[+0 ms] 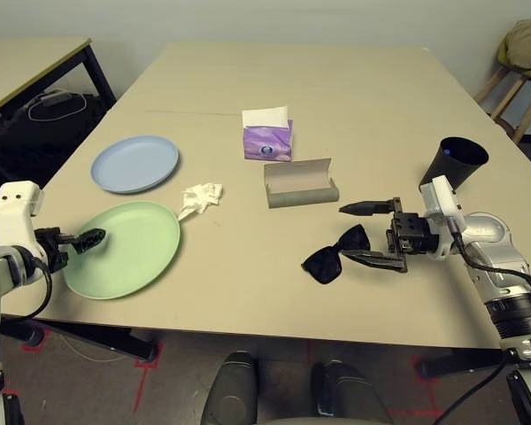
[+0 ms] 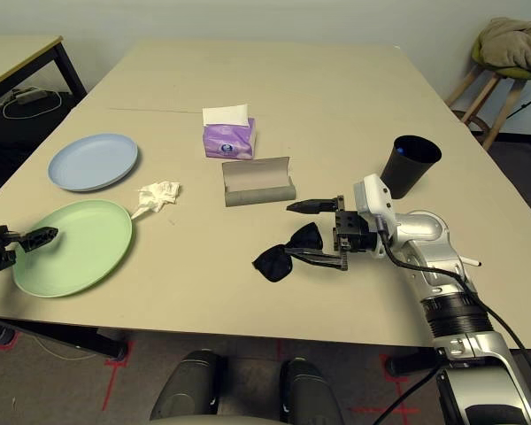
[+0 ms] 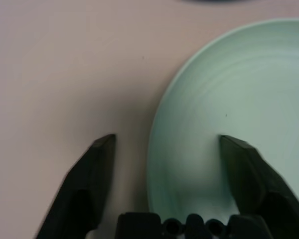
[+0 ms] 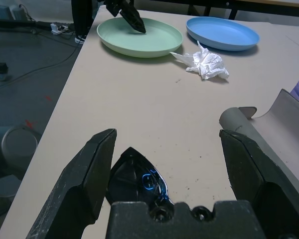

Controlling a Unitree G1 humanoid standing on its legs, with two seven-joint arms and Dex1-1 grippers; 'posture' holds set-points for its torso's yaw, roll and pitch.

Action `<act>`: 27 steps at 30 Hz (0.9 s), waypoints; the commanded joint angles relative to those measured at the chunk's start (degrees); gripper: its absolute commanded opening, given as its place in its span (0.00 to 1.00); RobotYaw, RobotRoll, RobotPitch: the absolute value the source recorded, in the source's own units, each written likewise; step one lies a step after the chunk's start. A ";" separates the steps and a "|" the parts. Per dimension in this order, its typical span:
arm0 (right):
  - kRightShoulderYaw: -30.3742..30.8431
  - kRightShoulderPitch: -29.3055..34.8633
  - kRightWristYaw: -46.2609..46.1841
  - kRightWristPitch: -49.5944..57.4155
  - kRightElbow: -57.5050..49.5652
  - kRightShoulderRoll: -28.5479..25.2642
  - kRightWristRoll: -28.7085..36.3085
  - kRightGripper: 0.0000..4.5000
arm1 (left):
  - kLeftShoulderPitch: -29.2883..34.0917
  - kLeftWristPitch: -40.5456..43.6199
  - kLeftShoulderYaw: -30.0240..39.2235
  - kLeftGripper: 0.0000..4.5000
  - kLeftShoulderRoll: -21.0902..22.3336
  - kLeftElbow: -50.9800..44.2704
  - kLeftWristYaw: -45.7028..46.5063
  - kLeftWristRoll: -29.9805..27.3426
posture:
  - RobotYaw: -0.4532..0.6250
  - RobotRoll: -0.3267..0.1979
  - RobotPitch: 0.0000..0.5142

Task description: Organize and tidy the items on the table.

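Observation:
Black sunglasses [image 1: 327,261] lie folded near the table's [image 1: 336,88] front edge. My right gripper [image 1: 365,235] is open just to their right, one lens [image 4: 137,179] showing between its fingers. My left gripper [image 3: 167,144] is open astride the left rim of the green plate [image 1: 124,248]. A pale blue plate [image 1: 134,163] sits behind the green one, and a crumpled white tissue [image 1: 201,198] lies beside both. The grey glasses case [image 1: 301,184] stands open mid-table, with the purple tissue box [image 1: 267,137] behind it. The black cup [image 1: 453,164] is behind my right forearm.
A smaller table with black legs [image 1: 35,62] stands at the left with cables beneath it. At the back right a wooden stool [image 1: 513,84] carries a bundle of cloth. The table's far end is bare.

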 commanded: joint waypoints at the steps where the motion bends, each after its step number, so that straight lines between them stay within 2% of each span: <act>1: 0.36 0.39 -0.16 -0.39 -0.92 -0.10 0.17 1.00 | 0.34 0.20 -0.18 0.60 0.90 0.47 -0.64 0.75 | 0.67 0.62 0.12; 8: 0.34 0.59 -0.34 -0.89 -0.70 -0.05 -0.05 1.00 | -0.33 0.49 0.36 0.02 0.64 1.13 -0.81 0.91 | 0.67 0.62 0.11; 17: 0.55 0.25 -0.31 -1.40 -0.36 -0.15 -0.46 1.00 | -1.11 2.33 1.84 0.01 0.07 0.96 -0.81 -0.10 | 0.67 0.62 0.11; 23: 0.41 -0.22 -0.51 -1.11 -0.46 -0.21 -0.39 1.00 | -2.86 6.70 5.77 0.01 -2.17 -0.09 2.03 -2.57 | 0.67 0.62 0.11; 27: 0.45 -0.03 -0.89 -0.88 -1.08 -0.29 -0.39 1.00 | -2.80 10.86 9.60 0.01 -3.83 -4.23 5.54 -4.08 | 0.66 0.62 0.11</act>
